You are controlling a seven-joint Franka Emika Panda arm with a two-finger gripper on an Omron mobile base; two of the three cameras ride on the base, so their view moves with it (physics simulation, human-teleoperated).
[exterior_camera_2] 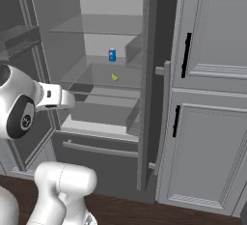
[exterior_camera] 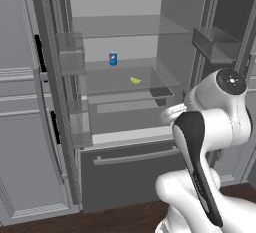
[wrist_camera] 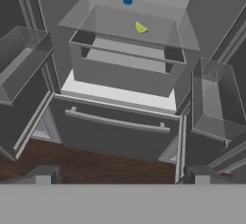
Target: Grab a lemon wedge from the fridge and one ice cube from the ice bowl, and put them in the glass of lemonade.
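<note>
Wedge (exterior_camera: 135,80) lay on the glass shelf (exterior_camera: 150,74) inside the open fridge (exterior_camera: 125,152), can (exterior_camera: 113,58) standing behind it at about 11 o'clock, well apart. Gripper (wrist_camera: 120,177) hung outside, high before the shelf, fingers spread wide, holding nothing. Judgement: reach not yet begun. Best to stay above shelf height, enter level between the door bins, come down over the wedge, and close across its narrow width, clear of the can.

Flat even render light, soft shadows, sharp, no glare.
</note>
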